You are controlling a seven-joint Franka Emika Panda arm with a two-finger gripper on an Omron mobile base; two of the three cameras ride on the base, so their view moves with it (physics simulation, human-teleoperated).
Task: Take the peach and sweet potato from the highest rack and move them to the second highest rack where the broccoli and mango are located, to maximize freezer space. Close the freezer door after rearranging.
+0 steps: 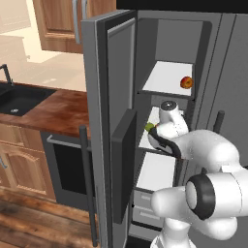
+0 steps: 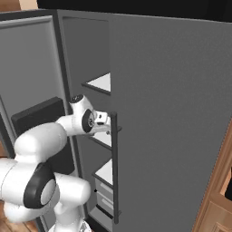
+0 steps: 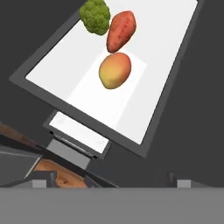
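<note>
White arm links carry our gripper [image 2: 105,123] into the freezer at mid-left of the right base view, level with the second highest rack [image 3: 173,89]. Its jaws stand spread wide and hold nothing; in the hand view the two dark tips sit far apart at the bottom edge.

Looking along the hand, we count three items on that white shelf: one broccoli [image 3: 96,16] at the top of the frame, one sweet potato [image 3: 121,30] just beside it to the right, and one mango [image 3: 115,70] just below the sweet potato, toward the frame's centre. The broccoli and sweet potato look to be touching; the mango lies very close under the sweet potato, and we cannot tell whether they touch.

One peach [image 1: 186,82] rests on the highest rack [image 1: 162,80], at the upper right of the left base view, near that shelf's right edge. In that view our own wrist and forearm cover most of the second rack, leaving a green sliver at its left.

One freezer door [image 1: 109,126] stands open at centre of the left base view, with a wooden counter [image 1: 53,111] and dark sink [image 1: 19,99] at left.
</note>
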